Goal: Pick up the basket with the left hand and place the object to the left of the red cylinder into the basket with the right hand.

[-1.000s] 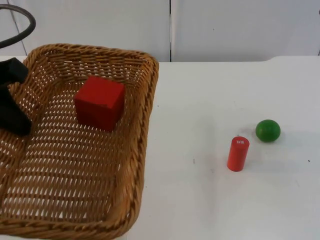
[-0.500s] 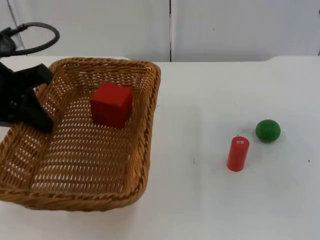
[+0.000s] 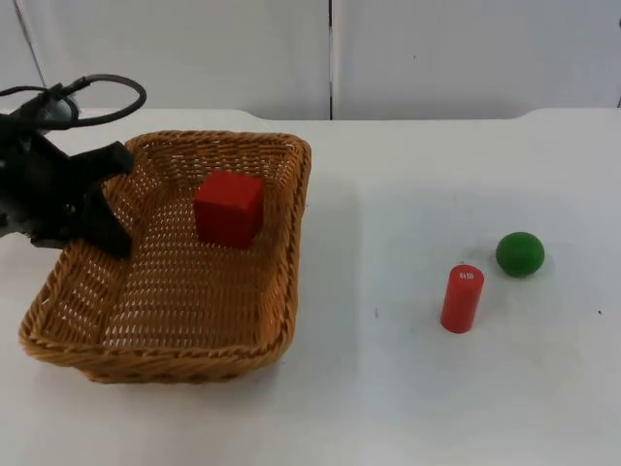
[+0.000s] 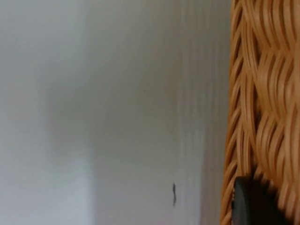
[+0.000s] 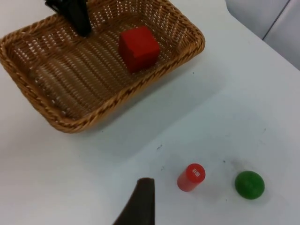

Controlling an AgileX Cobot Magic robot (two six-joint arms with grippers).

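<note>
On the white table (image 3: 408,398) there are one wicker basket (image 3: 257,349), one red cube (image 3: 229,208), one red cylinder (image 3: 462,298) and one green ball (image 3: 520,253). The cube lies inside the basket toward its far side, and the left gripper (image 3: 105,231) is clamped on the basket's left rim, one finger (image 5: 78,18) inside the wall. The cylinder stands upright just beside the ball, well apart from the basket, with the grey partition wall (image 3: 466,58) behind; of the right gripper one fingertip (image 5: 140,204) shows above the table near the cylinder, and I cannot tell how far it is open.

basket (image 3: 175,340): you see it at the worktop's (image 3: 388,408) left side
cube (image 3: 229,208): in your basket, toward its far end
cylinder (image 3: 461,299): well right of the basket
ball (image 3: 520,253): just right of and behind the cylinder
</note>
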